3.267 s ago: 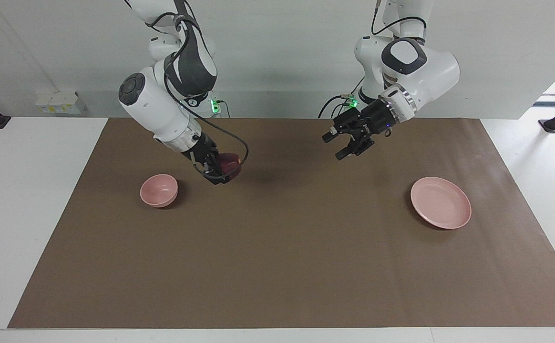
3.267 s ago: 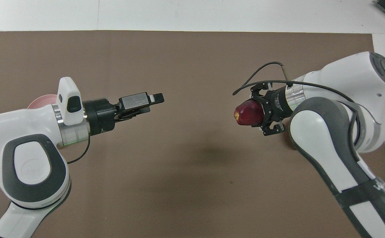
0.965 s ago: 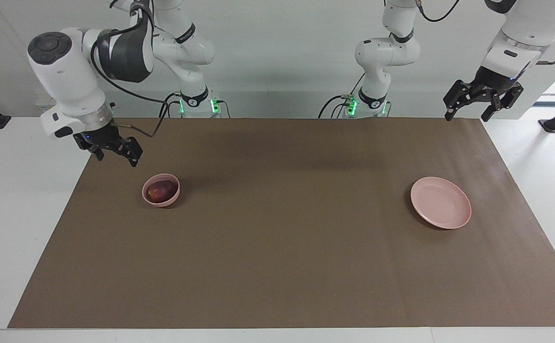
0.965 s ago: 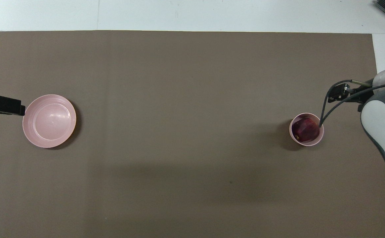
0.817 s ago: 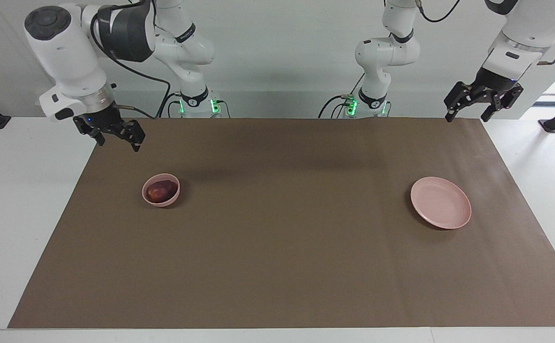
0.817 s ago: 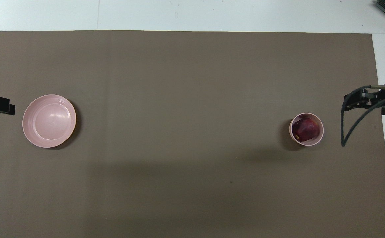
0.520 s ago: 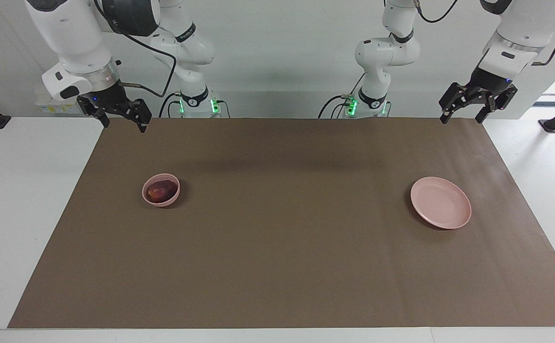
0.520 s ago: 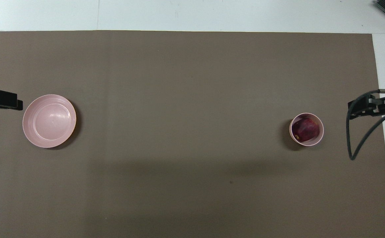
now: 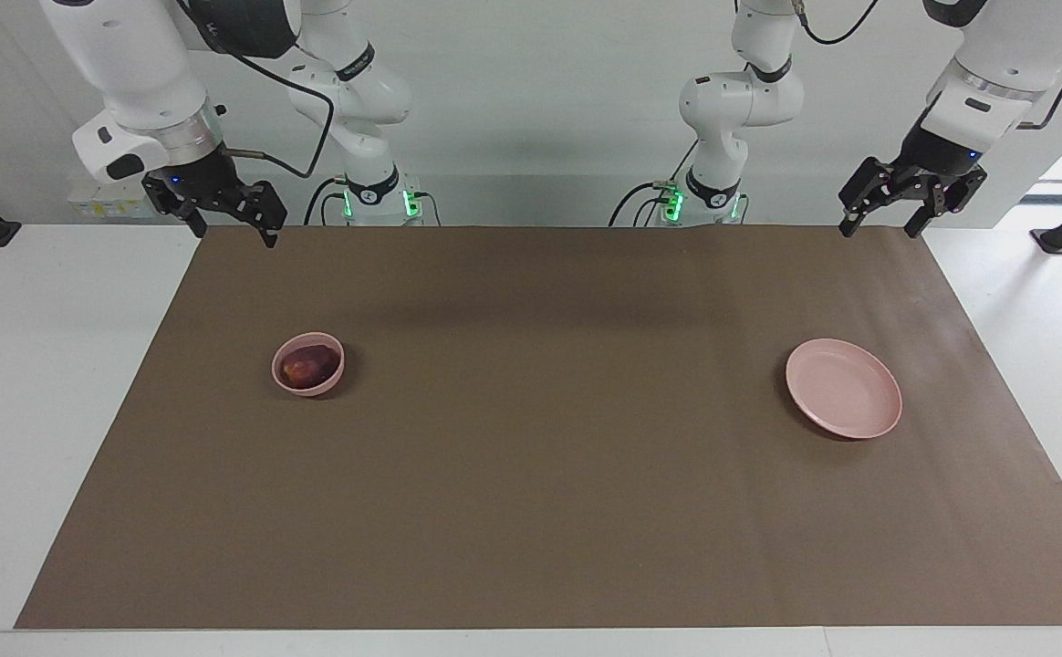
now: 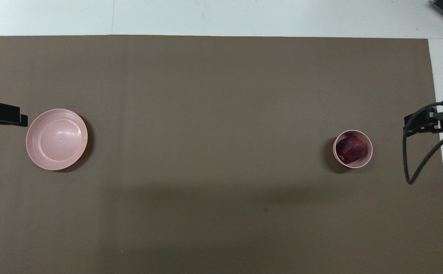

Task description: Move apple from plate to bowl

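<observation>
The right gripper (image 9: 225,216), which carried the apple (image 9: 306,365) a few seconds ago, has let it go into the bowl (image 9: 308,377) and risen to hang over the mat's (image 9: 531,511) right edge, jaws wide open and empty, so I judge the move done. The left gripper (image 9: 887,208) has likewise drawn back to hover high over its own end of the tabletop, jaws spread and holding nothing. Count: one apple, one bowl toward the right arm's end, one bare plate (image 9: 844,388) toward the left arm's end, two grippers.
</observation>
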`<state>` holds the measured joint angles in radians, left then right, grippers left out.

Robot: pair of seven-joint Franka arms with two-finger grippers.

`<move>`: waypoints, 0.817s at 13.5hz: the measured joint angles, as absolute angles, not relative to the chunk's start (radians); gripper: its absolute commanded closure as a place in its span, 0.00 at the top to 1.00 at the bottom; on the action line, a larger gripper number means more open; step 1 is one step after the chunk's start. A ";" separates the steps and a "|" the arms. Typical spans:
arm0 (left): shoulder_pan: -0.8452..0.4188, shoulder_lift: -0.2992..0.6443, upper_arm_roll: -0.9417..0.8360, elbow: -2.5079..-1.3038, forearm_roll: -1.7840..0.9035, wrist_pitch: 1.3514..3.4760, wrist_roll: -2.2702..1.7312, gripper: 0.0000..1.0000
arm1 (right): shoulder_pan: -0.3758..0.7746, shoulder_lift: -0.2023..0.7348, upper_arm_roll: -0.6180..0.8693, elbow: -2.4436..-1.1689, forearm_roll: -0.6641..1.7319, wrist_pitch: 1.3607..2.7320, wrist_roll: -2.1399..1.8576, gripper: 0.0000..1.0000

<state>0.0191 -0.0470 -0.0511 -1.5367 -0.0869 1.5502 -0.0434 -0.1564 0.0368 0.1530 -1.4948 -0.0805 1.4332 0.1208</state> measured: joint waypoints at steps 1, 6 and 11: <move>0.019 -0.047 -0.050 -1.537 -0.080 1.549 -0.039 1.00 | -0.156 0.037 0.153 -1.494 -0.078 1.433 0.121 1.00; 0.019 -0.047 -0.050 -1.537 -0.067 1.538 -0.037 1.00 | -0.157 0.037 0.153 -1.493 -0.058 1.433 0.121 1.00; 0.019 -0.047 -0.050 -1.540 -0.067 1.533 -0.037 1.00 | -0.157 0.037 0.153 -1.493 -0.057 1.433 0.121 1.00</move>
